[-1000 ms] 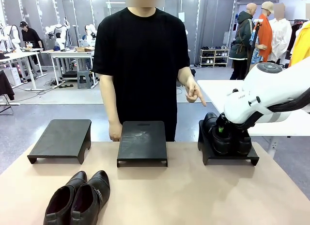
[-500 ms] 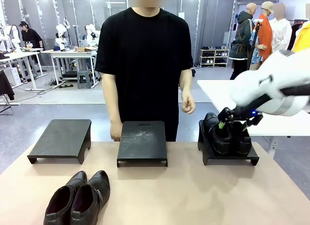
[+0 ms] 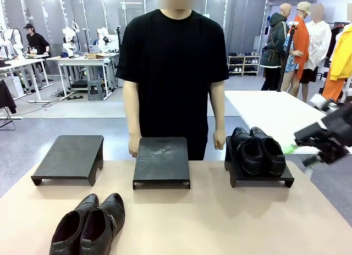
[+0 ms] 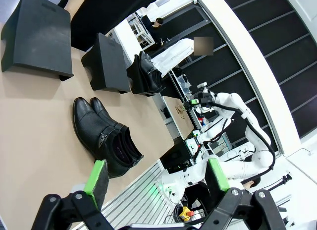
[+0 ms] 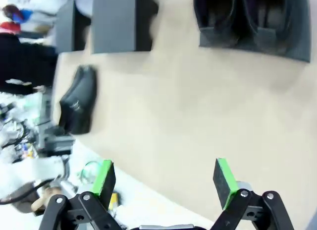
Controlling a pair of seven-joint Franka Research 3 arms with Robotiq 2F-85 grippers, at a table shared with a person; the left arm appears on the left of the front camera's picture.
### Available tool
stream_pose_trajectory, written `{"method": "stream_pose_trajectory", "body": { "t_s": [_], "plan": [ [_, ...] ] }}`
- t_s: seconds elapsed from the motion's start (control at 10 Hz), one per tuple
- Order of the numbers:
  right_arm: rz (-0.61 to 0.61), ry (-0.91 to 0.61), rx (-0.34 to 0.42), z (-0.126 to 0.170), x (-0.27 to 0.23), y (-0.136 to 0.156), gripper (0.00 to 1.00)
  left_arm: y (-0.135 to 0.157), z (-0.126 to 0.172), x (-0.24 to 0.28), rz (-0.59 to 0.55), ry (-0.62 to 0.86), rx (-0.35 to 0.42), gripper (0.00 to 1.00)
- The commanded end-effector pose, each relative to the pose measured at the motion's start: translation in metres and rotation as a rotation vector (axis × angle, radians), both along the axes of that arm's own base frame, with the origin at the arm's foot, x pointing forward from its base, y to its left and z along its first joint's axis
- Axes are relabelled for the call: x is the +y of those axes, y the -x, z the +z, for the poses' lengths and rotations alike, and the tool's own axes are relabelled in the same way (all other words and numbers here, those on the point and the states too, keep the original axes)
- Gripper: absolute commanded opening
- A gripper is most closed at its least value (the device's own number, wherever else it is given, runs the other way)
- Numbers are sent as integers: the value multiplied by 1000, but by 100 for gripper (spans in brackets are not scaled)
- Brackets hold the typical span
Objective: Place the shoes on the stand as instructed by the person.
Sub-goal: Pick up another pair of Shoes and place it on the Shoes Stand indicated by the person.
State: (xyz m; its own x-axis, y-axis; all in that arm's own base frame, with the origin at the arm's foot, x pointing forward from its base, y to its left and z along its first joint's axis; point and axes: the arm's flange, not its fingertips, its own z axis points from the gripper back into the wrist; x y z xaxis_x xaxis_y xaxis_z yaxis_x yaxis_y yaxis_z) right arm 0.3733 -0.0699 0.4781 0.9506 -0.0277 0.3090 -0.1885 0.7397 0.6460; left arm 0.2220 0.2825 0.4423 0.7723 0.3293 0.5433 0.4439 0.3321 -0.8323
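So the strapped pair (image 3: 88, 225) is sitting on the table (image 3: 231, 222) at the robot's near left. The two shoes are touching side by side, with heels toward the robot and toes pointing at the stands. The other pair (image 3: 257, 150) is already sitting on the right stand (image 3: 261, 181). The middle stand (image 3: 161, 161) and left stand (image 3: 69, 156) are both standing bare.

The person (image 3: 173, 73) is standing right behind the middle stand with arms hanging down. One hand (image 3: 133, 150) is looking like it's resting at that stand's back corner, though I can't really tell if it's touching.

The right gripper (image 3: 297, 155) is hovering off past the right stand with its fingers spread all the way and nothing between them. The left gripper (image 4: 156, 174) is hanging above the near table edge, also wide open and empty, with the strapped pair lying just ahead of it.

My guess on handling: glossy leather like that is going to be slick, so pinching the rounded toe is asking for a slip. The heel and sole are probably stiff and the upper softer, and the shoes don't look heavy. I'm thinking the grab should go at the heel collar, one finger inside the opening and one outside, maybe pinching the two inner walls together to lift both at once.
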Motion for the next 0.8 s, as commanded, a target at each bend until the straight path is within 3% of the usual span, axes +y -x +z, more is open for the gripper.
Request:
{"method": "stream_pose_trajectory", "body": {
  "t_s": [0.0, 0.3, 0.4, 0.7],
  "plan": [
    [27, -154, 5, -21, -42, 33, 100, 1, 0, 2, -7, 8, -26, 100],
    [-33, -337, 6, -72, -99, 107, 100, 1, 0, 2, -7, 8, -26, 100],
    [-79, -370, 38, -89, -111, 121, 100, 1, 0, 2, -7, 8, -26, 100],
    [-76, -446, 2, -111, -121, 148, 100, 1, 0, 2, -7, 8, -26, 100]
  ]
}}
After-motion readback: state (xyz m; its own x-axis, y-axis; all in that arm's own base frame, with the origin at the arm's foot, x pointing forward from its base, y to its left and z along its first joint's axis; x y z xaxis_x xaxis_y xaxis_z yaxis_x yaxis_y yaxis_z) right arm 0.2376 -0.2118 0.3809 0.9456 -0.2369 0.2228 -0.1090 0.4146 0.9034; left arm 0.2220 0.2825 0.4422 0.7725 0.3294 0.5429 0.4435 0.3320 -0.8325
